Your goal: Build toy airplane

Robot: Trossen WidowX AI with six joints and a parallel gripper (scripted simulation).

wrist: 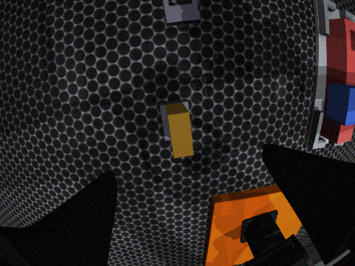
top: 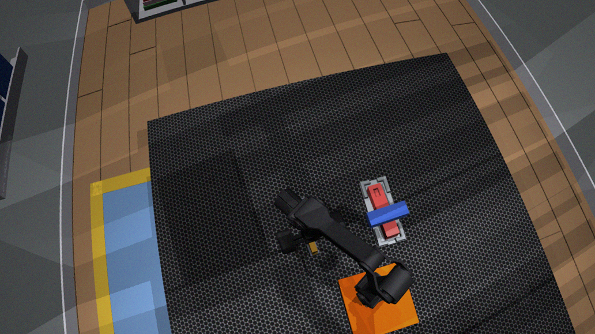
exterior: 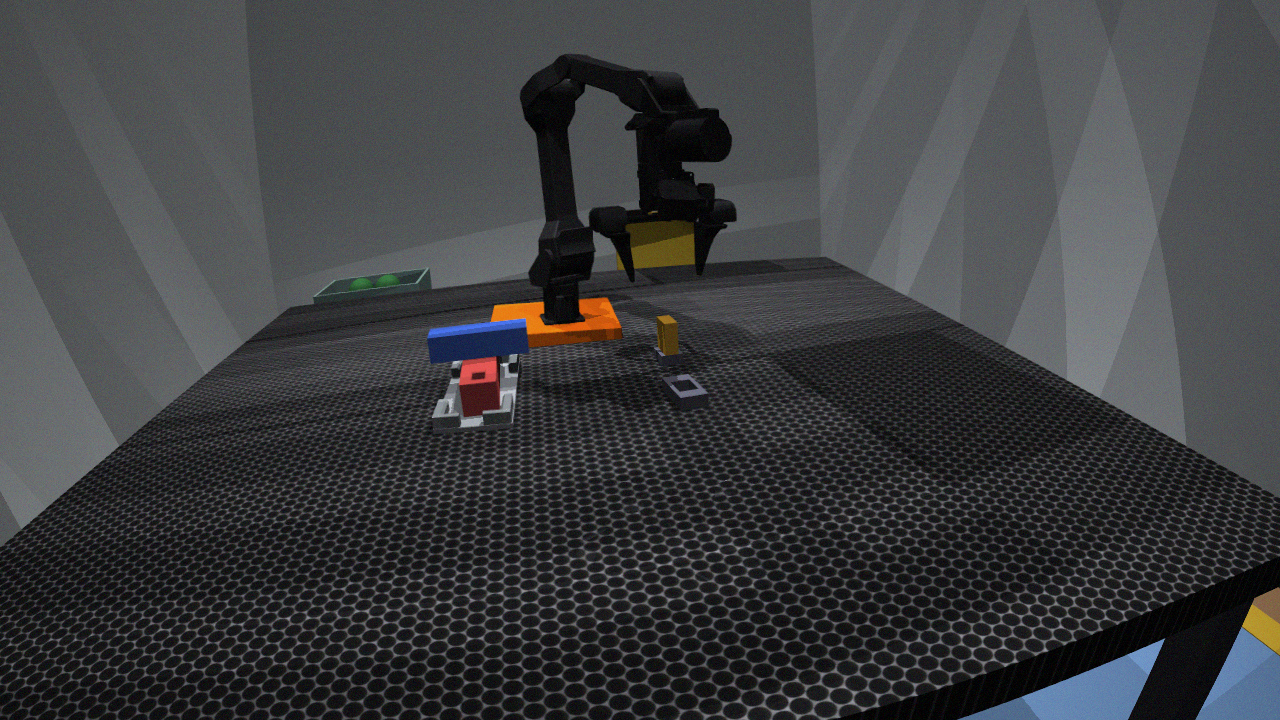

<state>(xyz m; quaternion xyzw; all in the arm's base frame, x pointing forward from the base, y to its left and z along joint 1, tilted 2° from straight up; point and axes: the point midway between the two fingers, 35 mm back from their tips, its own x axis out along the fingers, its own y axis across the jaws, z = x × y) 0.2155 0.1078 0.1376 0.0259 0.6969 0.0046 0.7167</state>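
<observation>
The red fuselage (top: 377, 197) (exterior: 479, 394) (wrist: 338, 55) lies in the grey cradle (top: 368, 205) (exterior: 452, 420) (wrist: 321, 52). The blue wing (top: 388, 213) (exterior: 477, 341) (wrist: 338, 104) sits across the top of the fuselage. The socket near one end of the fuselage is empty. The yellow tail fin (top: 313, 248) (exterior: 667, 334) (wrist: 181, 134) stands upright in a small grey holder (exterior: 669, 357) (wrist: 165, 123). My gripper (exterior: 666, 275) (wrist: 191, 165) is wide open and empty, high above the tail fin. Its fingertips are hidden in the top view.
A second small grey holder (exterior: 685, 391) (wrist: 183, 13) with an empty square opening lies near the fin's holder. The arm stands on an orange base plate (top: 384, 323) (exterior: 590, 333) (wrist: 229, 222). A green bin (exterior: 374, 284) stands beyond the table's far edge.
</observation>
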